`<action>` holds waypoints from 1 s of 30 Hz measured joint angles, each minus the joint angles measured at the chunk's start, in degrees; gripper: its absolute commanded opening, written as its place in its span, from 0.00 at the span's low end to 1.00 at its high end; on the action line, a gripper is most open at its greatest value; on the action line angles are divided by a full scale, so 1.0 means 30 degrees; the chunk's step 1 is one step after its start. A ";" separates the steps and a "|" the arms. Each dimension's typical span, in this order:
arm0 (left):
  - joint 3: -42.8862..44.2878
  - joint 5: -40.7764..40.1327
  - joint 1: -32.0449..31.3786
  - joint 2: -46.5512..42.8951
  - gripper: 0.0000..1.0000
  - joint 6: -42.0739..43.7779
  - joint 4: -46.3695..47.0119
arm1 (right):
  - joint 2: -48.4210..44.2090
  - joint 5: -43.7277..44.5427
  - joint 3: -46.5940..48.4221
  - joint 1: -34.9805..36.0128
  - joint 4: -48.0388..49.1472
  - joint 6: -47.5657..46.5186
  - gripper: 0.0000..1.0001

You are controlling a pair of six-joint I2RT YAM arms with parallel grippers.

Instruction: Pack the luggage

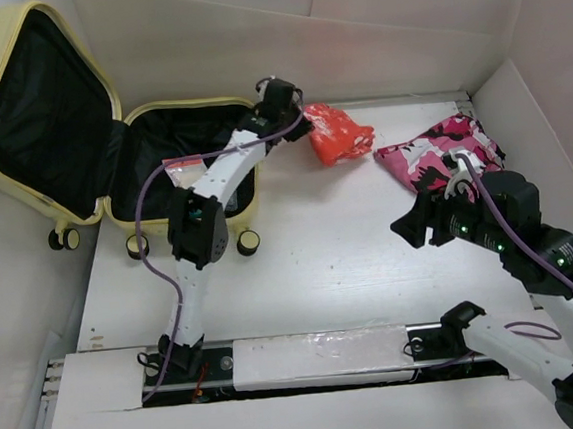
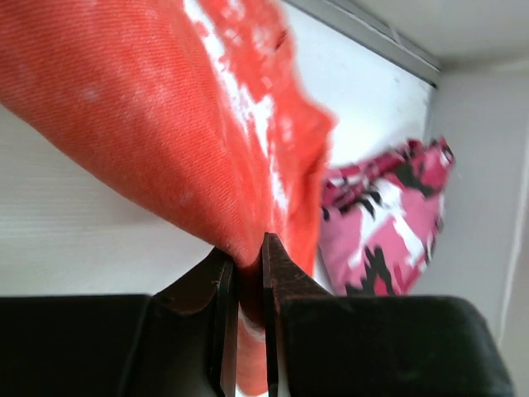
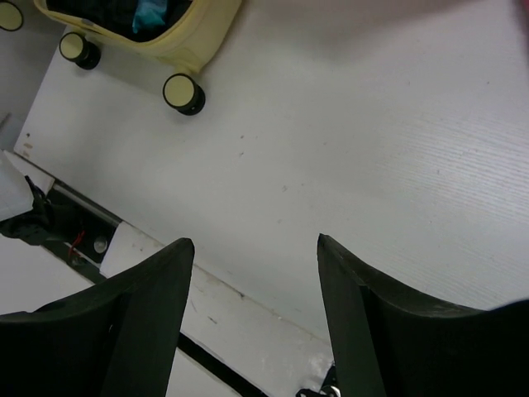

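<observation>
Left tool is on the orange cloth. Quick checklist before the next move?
1. Left tool shut on the orange cloth: ok, fabric pinched between the jaws.
2. Luggage open, lid leaning back: ok.
3. Free room in the luggage base: cannot tell, the left arm covers much of it.
4. Right tool open and empty, over bare table: ok.
5. Pink camo cloth packed: not ok, it lies on the table at the right.

Bright, even light; blurred close-ups.
</observation>
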 measured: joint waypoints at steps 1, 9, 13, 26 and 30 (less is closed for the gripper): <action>0.0073 0.0743 0.0357 -0.0576 0.00 0.0656 -0.0379 | 0.0109 0.0000 0.0007 0.0000 0.0102 0.0000 0.67; 0.0168 0.5756 0.6448 -0.3818 0.00 0.4459 -0.3337 | 0.1005 -0.0015 0.0007 0.0000 0.1115 0.0000 0.67; -0.2273 0.7847 1.0856 -0.4707 0.00 0.5297 -0.3475 | 0.1260 -0.0015 0.0007 0.0000 0.1326 0.0000 0.67; -0.4044 0.8743 1.4928 -0.4663 0.00 0.7417 -0.3541 | 0.1457 0.0182 0.0007 0.0000 0.1530 0.0000 0.67; -0.4648 0.7206 1.5365 -0.4670 0.00 0.8102 -0.3432 | 0.1508 0.0372 -0.0007 0.0000 0.1588 0.0007 0.68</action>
